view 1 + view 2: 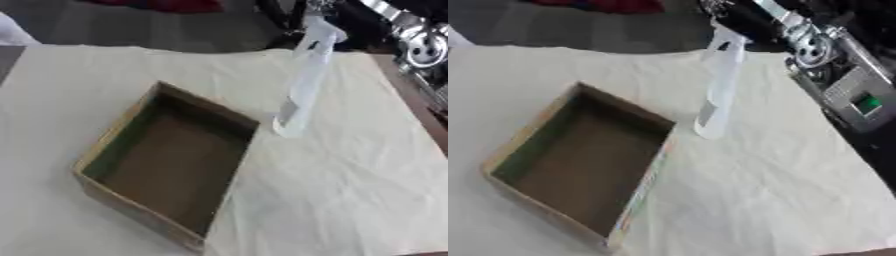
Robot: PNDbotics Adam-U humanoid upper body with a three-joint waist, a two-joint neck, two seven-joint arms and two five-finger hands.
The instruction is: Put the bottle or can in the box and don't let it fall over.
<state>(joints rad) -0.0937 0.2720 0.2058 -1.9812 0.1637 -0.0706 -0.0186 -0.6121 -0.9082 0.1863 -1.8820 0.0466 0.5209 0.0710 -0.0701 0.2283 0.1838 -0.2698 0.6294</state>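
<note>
Right robot hand [741,22] at the top of the bottle [715,95], coming in from the upper right; black fingers are by the bottle's neck, though blur makes it hard to read whether they are curled round it. Left robot hand not visible in either view. Bottle pale, translucent, tall and slim, standing upright on the cloth. It is outside the box [131,200], just beside the box's far right corner. Box is open brown cardboard, nothing visible inside, set askew on the bench [350,200], which is covered in a cream cloth.
</note>
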